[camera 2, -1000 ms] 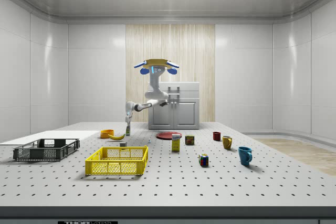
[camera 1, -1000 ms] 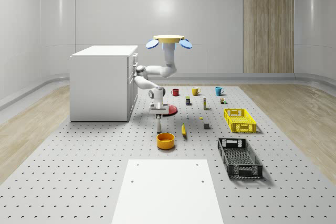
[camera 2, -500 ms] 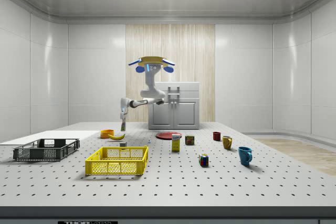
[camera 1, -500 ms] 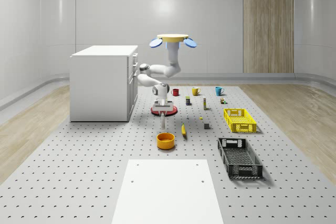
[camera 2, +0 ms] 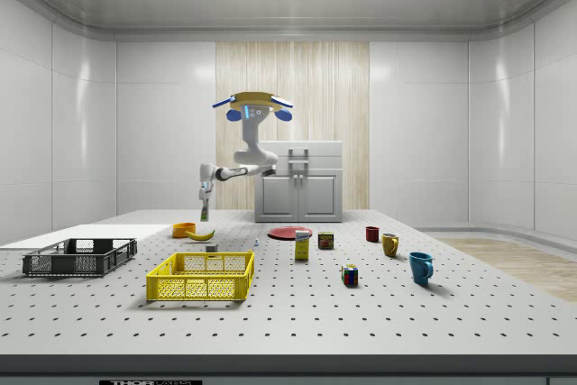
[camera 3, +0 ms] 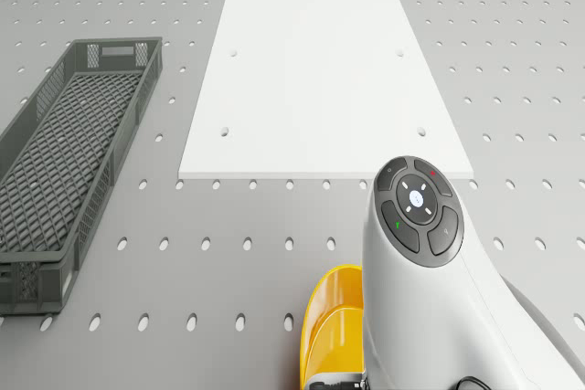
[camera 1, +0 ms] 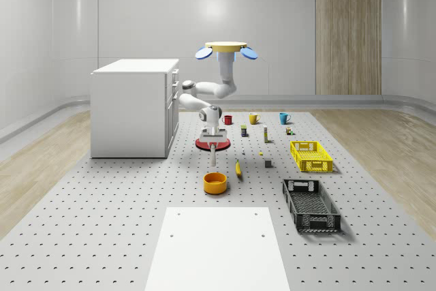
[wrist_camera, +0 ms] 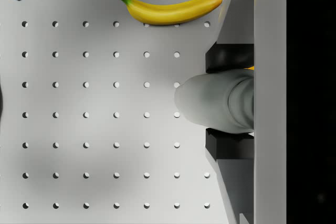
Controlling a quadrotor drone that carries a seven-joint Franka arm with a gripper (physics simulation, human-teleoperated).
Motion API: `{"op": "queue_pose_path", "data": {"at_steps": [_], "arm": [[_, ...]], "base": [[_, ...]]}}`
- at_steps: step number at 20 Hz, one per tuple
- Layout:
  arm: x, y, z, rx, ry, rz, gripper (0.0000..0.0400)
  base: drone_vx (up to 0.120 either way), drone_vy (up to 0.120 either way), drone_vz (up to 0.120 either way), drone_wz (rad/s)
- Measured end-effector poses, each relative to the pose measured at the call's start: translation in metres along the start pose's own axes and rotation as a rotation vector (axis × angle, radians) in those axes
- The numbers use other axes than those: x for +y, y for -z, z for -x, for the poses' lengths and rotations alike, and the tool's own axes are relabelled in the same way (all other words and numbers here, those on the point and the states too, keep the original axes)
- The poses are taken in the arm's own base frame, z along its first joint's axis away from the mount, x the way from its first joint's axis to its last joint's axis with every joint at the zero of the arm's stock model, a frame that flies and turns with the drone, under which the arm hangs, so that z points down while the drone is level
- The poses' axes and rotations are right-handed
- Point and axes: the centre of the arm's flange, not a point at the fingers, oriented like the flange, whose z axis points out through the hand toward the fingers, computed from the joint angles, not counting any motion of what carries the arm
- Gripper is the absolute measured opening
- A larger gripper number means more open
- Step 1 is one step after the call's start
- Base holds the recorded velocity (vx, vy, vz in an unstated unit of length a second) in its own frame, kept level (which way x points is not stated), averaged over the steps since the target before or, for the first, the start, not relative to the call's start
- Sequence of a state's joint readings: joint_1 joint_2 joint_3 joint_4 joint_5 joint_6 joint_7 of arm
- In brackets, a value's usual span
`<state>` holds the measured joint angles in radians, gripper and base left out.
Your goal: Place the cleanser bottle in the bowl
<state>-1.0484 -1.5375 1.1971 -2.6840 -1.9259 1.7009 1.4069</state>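
Observation:
The cleanser bottle [camera 1: 214, 157] hangs upright in the air, gripped at its top by my gripper [camera 1: 214, 148], which is shut on it. It is a little behind and above the orange bowl [camera 1: 214, 182], which stands on the table. In the side view the bottle [camera 2: 205, 215] hangs to the right of the bowl [camera 2: 184, 229], above its rim. The drone [camera 1: 228, 49] hovers over the red plate [camera 1: 208, 144]. In the wrist view the grey bottle [wrist_camera: 220, 100] sits between the black pads [wrist_camera: 228, 59]. The bowl's rim [camera 3: 334, 317] shows in the drone view.
A banana [camera 1: 238, 168] lies just right of the bowl in the whole-scene view. A black crate [camera 1: 311, 204] and a yellow crate [camera 1: 310, 155] stand further right, a white cabinet [camera 1: 133, 107] at the back left. A white sheet [camera 1: 216, 247] lies in front of the bowl. Mugs and small items line the back.
The drone and arm have carried the bottle higher off the table and toward the bowl, to the whole-scene view's right and the side view's left. The bowl has stayed put.

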Motion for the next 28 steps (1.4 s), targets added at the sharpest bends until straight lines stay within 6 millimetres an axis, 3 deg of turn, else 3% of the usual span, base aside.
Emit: {"op": "queue_pose_path", "data": {"at_steps": [15, 19, 28], "arm": [[0.000, 0.001, 0.000, 0.000, 0.000, 0.000, 0.0153], [0.000, 0.001, 0.000, 0.000, 0.000, 0.000, 0.0153], [0.000, -0.025, 0.000, 0.000, 0.000, 0.000, 0.0154]], "base": [[0.120, 0.000, 0.000, 0.000], [0.110, 0.070, 0.000, 0.000], [0.000, 0.000, 0.000, 0.000]]}}
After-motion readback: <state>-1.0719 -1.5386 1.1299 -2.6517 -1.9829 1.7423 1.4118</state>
